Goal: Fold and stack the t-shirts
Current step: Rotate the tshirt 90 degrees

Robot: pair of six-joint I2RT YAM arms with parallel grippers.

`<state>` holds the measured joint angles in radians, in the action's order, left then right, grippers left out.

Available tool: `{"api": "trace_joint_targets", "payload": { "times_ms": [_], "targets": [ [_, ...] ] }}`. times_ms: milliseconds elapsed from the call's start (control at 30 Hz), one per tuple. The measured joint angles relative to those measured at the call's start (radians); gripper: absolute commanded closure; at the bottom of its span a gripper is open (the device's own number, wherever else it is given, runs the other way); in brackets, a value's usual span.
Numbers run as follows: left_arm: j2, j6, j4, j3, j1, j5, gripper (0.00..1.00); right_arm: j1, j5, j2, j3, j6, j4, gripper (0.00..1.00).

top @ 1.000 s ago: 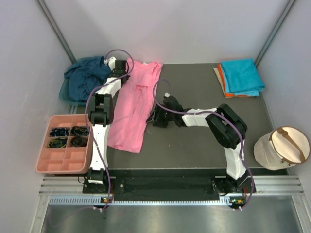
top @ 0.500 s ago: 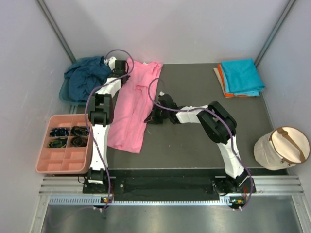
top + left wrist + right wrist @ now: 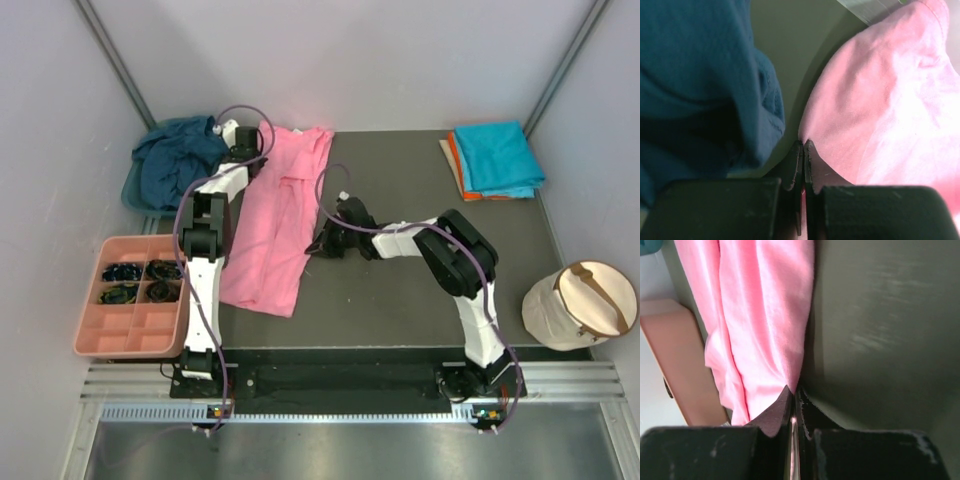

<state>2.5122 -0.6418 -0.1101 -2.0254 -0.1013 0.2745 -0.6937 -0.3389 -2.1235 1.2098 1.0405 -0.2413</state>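
Observation:
The bright pink t-shirt (image 3: 280,215) lies lengthwise on the left part of the dark table. My left gripper (image 3: 250,152) is shut on its far left edge, and the left wrist view shows the pads (image 3: 803,146) pinching pink cloth (image 3: 890,100) beside the navy shirt (image 3: 700,75). My right gripper (image 3: 318,246) is shut on the shirt's right edge at mid-length. In the right wrist view its tips (image 3: 794,390) clamp the pink side edge. The navy t-shirt (image 3: 178,160) is bunched at the far left. A turquoise t-shirt (image 3: 497,155) lies folded on an orange one (image 3: 457,165) at the far right.
A teal basin (image 3: 133,197) holds the navy shirt. A salmon compartment tray (image 3: 130,315) with dark small items sits off the table's left edge, and its wall shows in the right wrist view (image 3: 675,355). A white bag (image 3: 580,305) stands at the right.
The right gripper has closed onto the pink shirt's right edge, after its arm reached a little left. The left gripper has kept its grip and place.

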Motion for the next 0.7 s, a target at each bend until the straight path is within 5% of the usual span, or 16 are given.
{"api": "trace_joint_targets", "payload": {
  "times_ms": [700],
  "targets": [
    [-0.034,-0.041,0.031,0.07,-0.173,0.008,1.0,0.14,0.107,0.293,-0.315,-0.087,0.089,1.0]
  ]
}}
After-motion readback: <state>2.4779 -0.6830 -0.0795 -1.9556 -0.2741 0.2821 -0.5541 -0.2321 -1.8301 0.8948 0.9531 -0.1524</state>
